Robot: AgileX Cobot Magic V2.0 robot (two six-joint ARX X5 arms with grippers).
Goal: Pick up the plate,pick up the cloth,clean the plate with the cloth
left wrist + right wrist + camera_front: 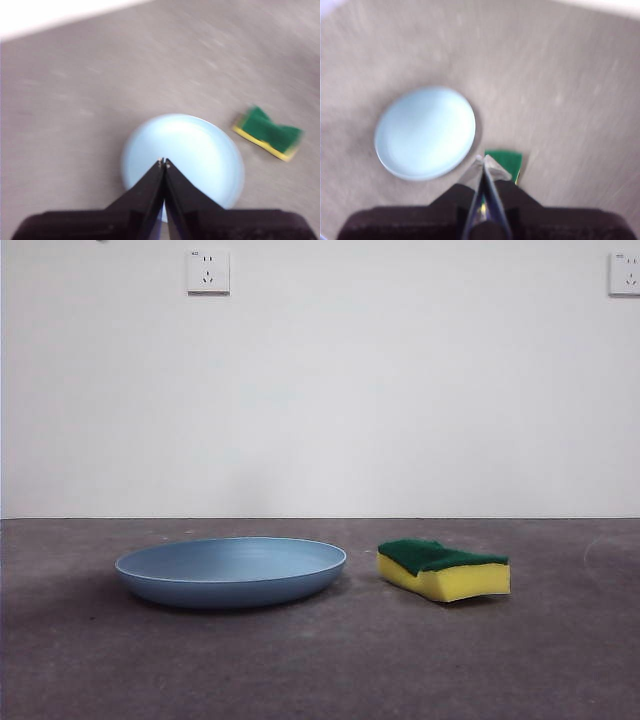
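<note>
The light-blue plate (231, 570) lies flat on the grey table, left of centre in the front view. The cloth, a yellow sponge with a green top (443, 569), lies just to its right, apart from it. My left gripper (163, 162) is shut and empty, high above the plate (200, 150); the sponge (269, 132) shows beside the plate there. My right gripper (484, 159) is shut and empty, high above the sponge (506, 161), which its jaws partly hide; the plate (425, 132) lies beside it. Neither gripper shows in the front view.
The grey table (320, 660) runs back to a white wall (320, 390) with two sockets (208, 271). Both wrist views are blurred.
</note>
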